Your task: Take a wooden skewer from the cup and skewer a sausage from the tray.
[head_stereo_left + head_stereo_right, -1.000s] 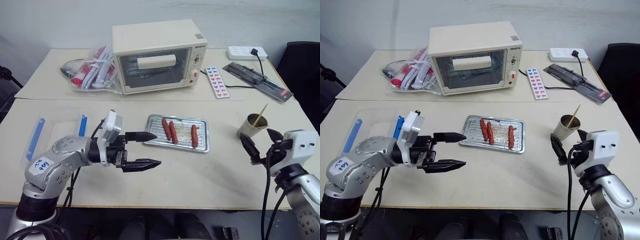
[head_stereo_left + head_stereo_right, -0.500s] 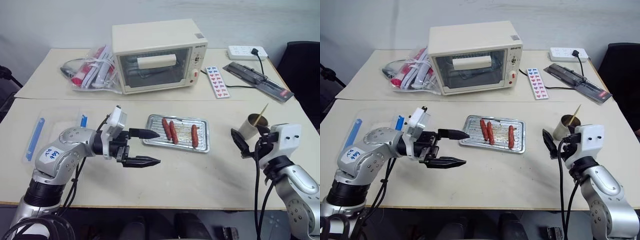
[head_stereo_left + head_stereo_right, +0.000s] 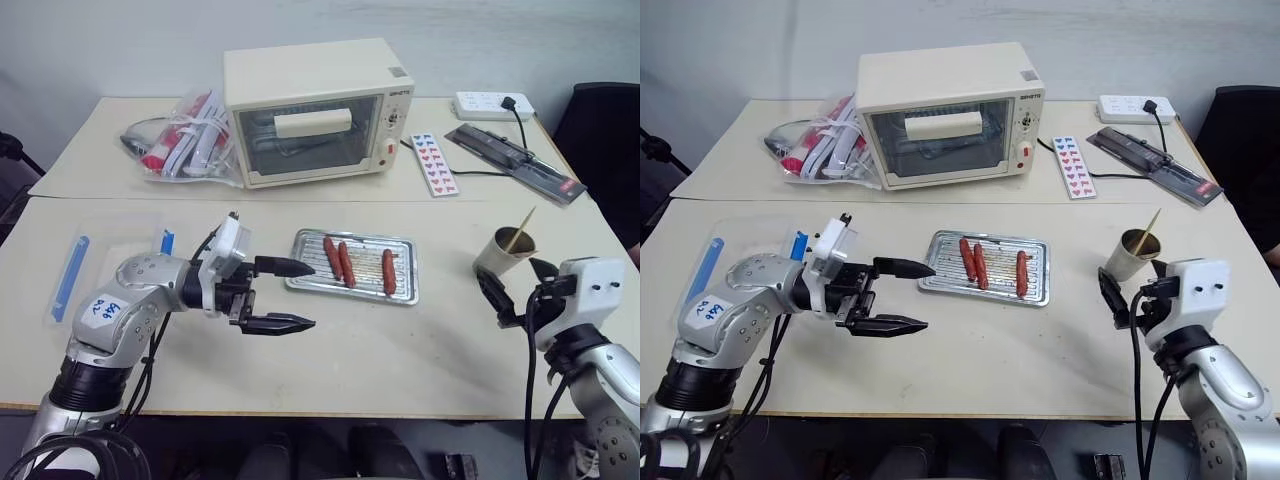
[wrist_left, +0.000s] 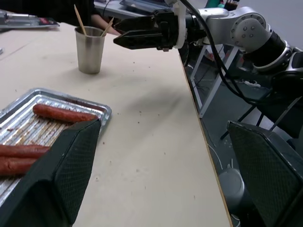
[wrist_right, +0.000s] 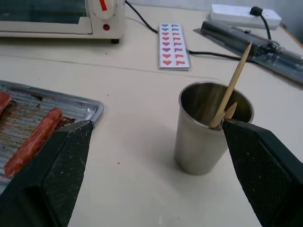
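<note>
The cup (image 3: 505, 250) stands at the table's right side with a wooden skewer (image 3: 520, 228) leaning out of it. My right gripper (image 3: 512, 285) hovers open just in front of the cup, which sits between its fingers (image 5: 57, 170) in the right wrist view. The silvery tray (image 3: 402, 293) lies at the table's middle and holds three sausages, among them the sausage (image 3: 388, 272) nearest the cup. My left gripper (image 3: 312, 295) is open at the tray's left edge, pointing sideways across it with nothing held. The left wrist view shows the cup (image 4: 90, 49) beyond the tray.
A cream toaster oven (image 3: 315, 110) stands behind the tray with a plastic bag (image 3: 185, 145) beside it. A clear box with blue clips (image 3: 110, 265) lies at the left. A sticker card (image 3: 434, 163), a black device (image 3: 515, 160) and a power strip (image 3: 493, 105) sit at the back right.
The right gripper swung a little toward the tray, then came back beside the cup. The left gripper has hardly shifted. Both stay open.
</note>
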### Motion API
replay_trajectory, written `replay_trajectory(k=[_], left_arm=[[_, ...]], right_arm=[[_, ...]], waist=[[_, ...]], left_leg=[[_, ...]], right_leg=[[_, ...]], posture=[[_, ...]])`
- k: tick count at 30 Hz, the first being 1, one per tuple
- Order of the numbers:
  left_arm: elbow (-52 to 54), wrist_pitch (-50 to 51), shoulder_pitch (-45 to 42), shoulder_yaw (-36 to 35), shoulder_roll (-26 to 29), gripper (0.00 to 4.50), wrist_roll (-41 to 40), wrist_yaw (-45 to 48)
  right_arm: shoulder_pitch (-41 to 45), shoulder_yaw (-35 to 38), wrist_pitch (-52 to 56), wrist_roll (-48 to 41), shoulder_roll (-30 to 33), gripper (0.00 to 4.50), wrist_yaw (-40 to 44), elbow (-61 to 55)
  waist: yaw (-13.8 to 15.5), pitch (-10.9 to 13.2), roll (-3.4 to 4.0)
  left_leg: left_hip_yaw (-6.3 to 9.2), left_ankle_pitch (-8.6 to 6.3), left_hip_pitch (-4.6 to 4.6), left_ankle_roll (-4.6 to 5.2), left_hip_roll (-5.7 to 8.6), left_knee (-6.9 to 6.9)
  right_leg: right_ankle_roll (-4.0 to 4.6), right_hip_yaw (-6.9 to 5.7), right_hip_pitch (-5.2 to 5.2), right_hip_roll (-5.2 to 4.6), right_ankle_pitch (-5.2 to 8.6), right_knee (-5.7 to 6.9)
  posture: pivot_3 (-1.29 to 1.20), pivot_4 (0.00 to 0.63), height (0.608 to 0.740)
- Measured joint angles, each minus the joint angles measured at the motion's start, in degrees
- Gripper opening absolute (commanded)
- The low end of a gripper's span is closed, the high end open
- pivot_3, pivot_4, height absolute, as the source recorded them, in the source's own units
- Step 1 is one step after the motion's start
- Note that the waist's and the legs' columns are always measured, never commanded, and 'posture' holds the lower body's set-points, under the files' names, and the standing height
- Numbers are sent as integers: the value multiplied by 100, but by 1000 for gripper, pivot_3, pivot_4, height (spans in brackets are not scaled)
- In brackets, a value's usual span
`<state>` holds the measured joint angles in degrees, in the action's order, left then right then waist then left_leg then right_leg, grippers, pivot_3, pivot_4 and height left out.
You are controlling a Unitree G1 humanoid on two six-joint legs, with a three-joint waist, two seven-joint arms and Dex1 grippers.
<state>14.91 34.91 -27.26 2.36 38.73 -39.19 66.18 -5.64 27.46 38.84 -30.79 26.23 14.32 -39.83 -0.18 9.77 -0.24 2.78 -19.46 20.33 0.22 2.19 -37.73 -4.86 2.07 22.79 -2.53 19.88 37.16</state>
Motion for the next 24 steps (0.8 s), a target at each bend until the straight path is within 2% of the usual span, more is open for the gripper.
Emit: replay_trajectory(k=[11, 24], left_arm=[[11, 245, -364, 75, -88, 4498, 0, -199], [12, 253, -375, 75, -125, 4498, 13, -248]], right_arm=[[284, -39, -18, 16, -1, 4500, -1, 362], [778, -343, -344, 389, -7, 4500, -92, 1141]], waist=[[2, 0, -1], [-1, 1, -1]], left_leg=[[1, 0, 0, 0, 0, -1], [0, 0, 0, 0, 0, -7]], right_leg=[[0, -1, 0, 0, 0, 3], [0, 0, 2, 0, 0, 8]], posture=[[0, 150, 740], [0, 150, 740]])
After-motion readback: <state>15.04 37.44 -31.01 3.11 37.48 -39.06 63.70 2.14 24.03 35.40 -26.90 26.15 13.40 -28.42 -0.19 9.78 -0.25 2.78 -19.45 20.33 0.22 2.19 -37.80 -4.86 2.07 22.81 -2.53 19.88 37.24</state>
